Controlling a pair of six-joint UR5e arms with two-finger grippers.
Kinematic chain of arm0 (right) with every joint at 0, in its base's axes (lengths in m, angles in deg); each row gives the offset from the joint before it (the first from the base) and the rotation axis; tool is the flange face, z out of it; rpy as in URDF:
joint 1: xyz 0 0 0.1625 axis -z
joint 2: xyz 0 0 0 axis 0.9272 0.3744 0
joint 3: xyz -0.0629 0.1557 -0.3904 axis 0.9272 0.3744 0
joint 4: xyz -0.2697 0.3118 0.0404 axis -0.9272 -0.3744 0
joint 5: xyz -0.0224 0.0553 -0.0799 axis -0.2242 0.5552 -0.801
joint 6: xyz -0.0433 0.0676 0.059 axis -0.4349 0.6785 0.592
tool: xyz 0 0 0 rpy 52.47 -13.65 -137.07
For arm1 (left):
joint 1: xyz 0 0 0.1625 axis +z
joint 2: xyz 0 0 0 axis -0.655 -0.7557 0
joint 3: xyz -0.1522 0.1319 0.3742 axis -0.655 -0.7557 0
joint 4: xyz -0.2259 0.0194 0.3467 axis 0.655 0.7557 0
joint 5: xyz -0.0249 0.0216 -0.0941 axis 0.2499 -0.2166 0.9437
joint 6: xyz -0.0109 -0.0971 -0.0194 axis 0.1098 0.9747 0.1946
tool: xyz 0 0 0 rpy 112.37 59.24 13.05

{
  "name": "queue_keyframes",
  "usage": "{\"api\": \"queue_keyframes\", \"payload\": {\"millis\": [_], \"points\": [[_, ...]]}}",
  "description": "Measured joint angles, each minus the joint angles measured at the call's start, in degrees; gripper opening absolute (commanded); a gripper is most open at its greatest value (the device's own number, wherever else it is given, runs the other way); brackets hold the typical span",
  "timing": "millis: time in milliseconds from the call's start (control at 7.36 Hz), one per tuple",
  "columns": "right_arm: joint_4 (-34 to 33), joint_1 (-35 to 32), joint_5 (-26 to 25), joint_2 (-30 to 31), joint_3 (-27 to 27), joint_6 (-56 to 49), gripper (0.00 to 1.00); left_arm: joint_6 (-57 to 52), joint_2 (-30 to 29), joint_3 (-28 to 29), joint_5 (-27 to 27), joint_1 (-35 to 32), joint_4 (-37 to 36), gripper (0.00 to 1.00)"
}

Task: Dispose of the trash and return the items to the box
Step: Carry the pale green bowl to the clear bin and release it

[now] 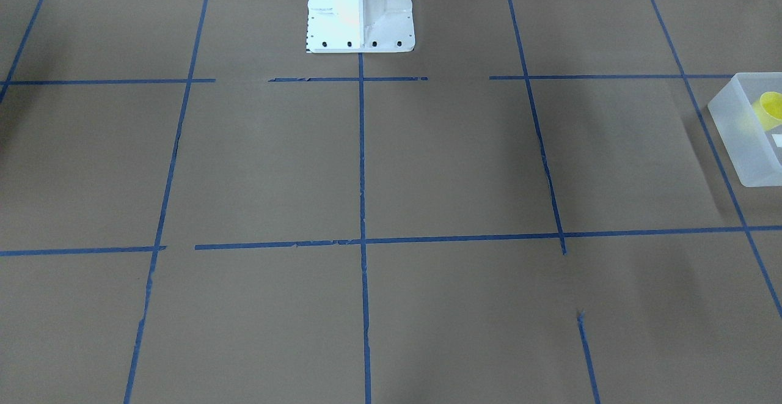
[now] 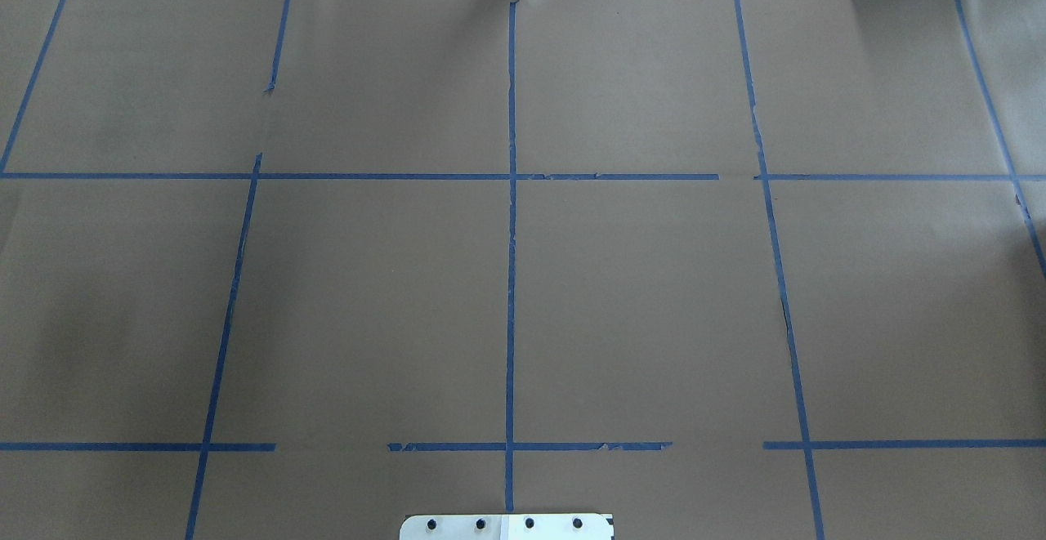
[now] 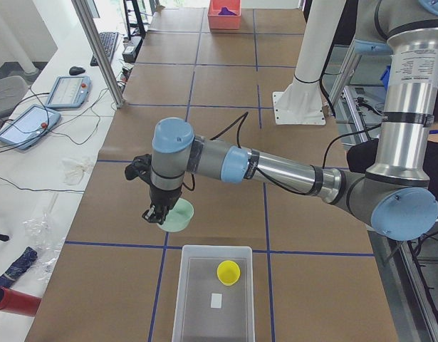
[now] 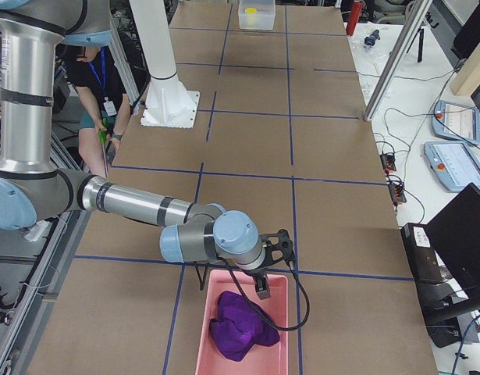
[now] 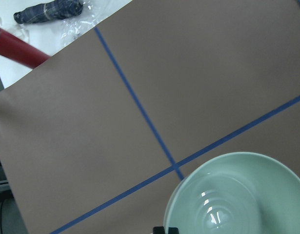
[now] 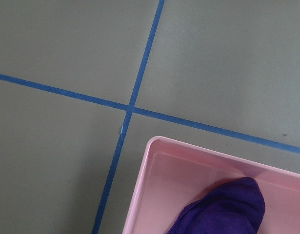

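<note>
**Front-facing view.** Worktop: brown paper, gridded with blue tape. White robot base at top centre. Box: frosted white, cut off by the view's right edge. Yellow cup: inside the box, beside a small white label.

**Overhead view.** Worktop with the tape grid. The base plate shows at the bottom edge, and cables lie beyond the far edge.

**Left-end view.** Left arm: stretched well above the worktop. Left jaws: pointing down at the rim of the mint bowl, which is held up above the paper just beyond the box. The jaws are nearly shut and grip the rim. The cup sits in the box at the end nearer the bowl.

**Right-end view.** Right arm: reaching low. Right jaws: hanging over the far end of the pink bin, which holds a purple cloth. Their opening cannot be told. A person is beside the base. The box with the cup is at the worktop's far end.

**Left wrist view.** The bowl is at lower right, beside a tape crossing. A red cylinder and a dark folded umbrella lie off the worktop.

**Right wrist view.** A corner of the pink bin with the cloth inside, next to a tape crossing.
</note>
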Motion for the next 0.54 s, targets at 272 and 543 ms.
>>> {"api": "queue_keyframes", "payload": {"millis": [272,543], "points": [[0.0,0.2,0.0,0.0,0.0,0.0,1.00,-2.8,5.4,8.6,0.0,-1.9,14.4,0.00],[0.0,0.5,0.0,0.0,-0.1,0.0,1.00,-1.7,10.2,14.8,0.0,-2.2,27.3,0.00]]}}
